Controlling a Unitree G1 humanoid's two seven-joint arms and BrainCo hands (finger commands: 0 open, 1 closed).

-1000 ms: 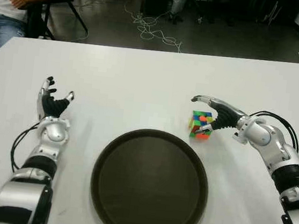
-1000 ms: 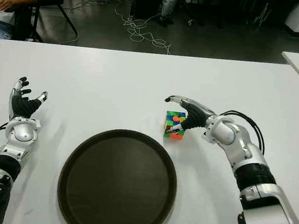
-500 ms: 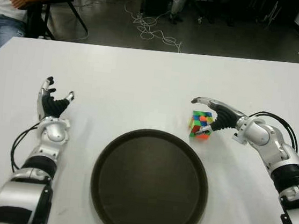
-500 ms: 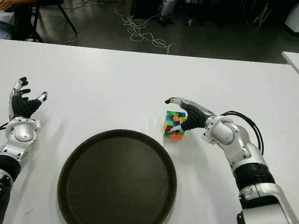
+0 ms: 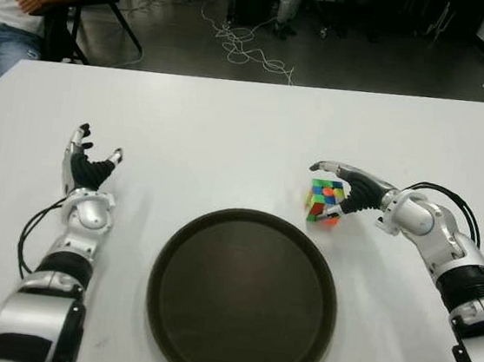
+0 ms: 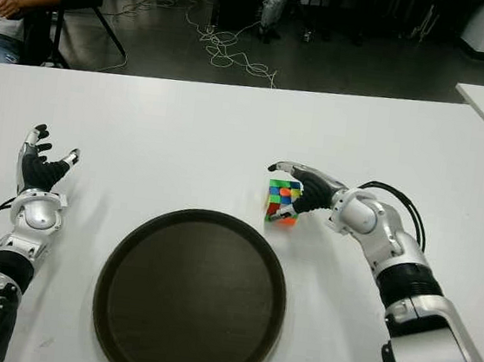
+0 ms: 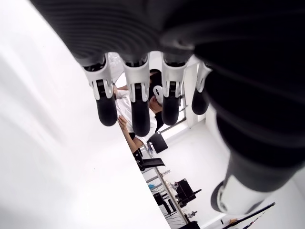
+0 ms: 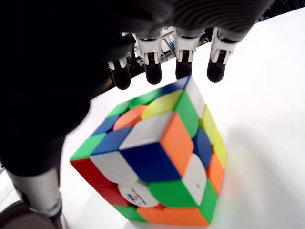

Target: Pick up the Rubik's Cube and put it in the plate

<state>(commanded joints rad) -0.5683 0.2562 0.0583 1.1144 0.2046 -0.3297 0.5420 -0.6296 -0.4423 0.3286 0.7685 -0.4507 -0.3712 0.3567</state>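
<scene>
risk: cube (image 5: 325, 200) sits flat, but if the right hand (image 5: 348, 191) closes off-centre it may roll or skid away from the plate (image 5: 166, 312) instead of getting gripped. right hand is over the cube from its far-right side, fingers (image 8: 183, 57) arched above the top, thumb low beside it, not yet clamped, nothing held. cube sits on the table (image 5: 230, 136) just beyond the plate's right rim, not in it. left hand (image 5: 86, 172) shows left of the plate, fingers spread, empty.
</scene>
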